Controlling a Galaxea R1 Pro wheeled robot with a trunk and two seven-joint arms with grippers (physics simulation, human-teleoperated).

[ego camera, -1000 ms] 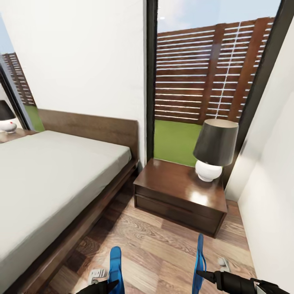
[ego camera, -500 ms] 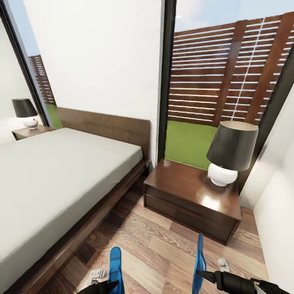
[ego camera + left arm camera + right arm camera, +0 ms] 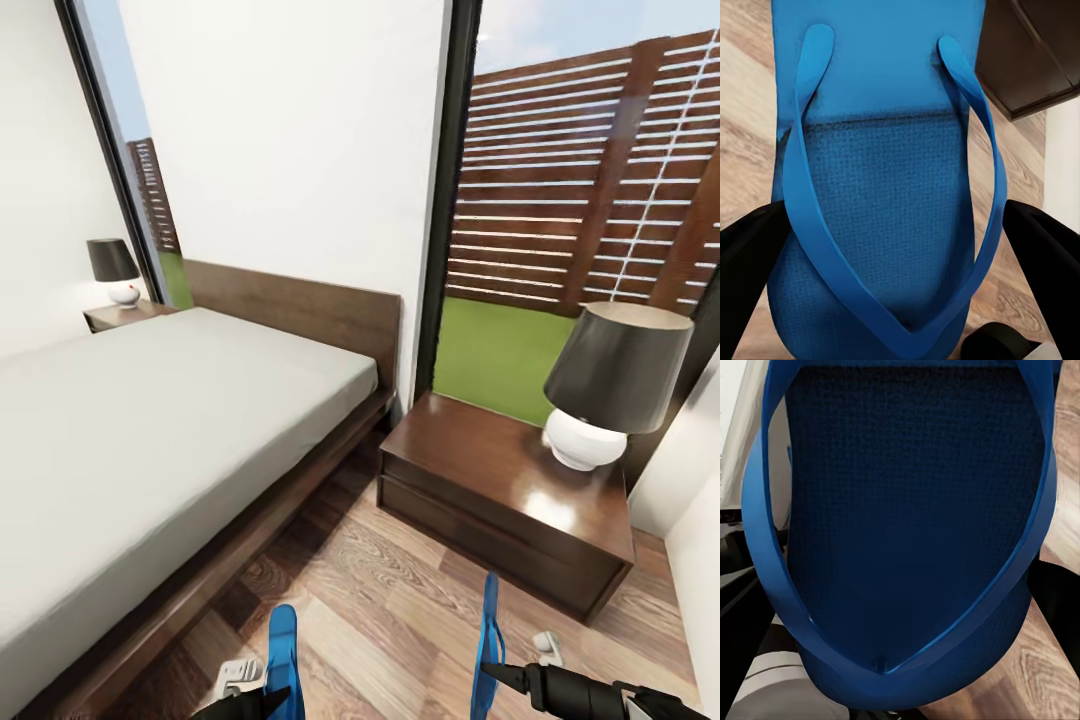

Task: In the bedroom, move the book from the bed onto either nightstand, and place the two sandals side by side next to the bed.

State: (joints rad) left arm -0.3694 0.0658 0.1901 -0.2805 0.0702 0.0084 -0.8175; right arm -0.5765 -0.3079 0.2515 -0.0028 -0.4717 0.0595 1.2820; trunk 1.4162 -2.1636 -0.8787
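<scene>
I hold a blue sandal in each hand, low over the wood floor. My left gripper is shut on the left sandal, whose sole and straps show close up between the black fingers. My right gripper is shut on the right sandal, which stands on edge; its dark blue sole is close up in the right wrist view. The bed lies to the left, its grey mattress bare where I can see it. A nightstand stands ahead on the right. The book is out of view.
A black-shaded lamp stands on the near nightstand. A second nightstand with a lamp is beyond the bed. A strip of wood floor runs between bed frame and near nightstand. White walls and tall windows lie behind, and a wall is close on the right.
The whole view has swung: bed, nightstand and window sit further right in the picture, and the far nightstand has come further into sight. Both grippers keep their sandals at the same spot in the picture.
</scene>
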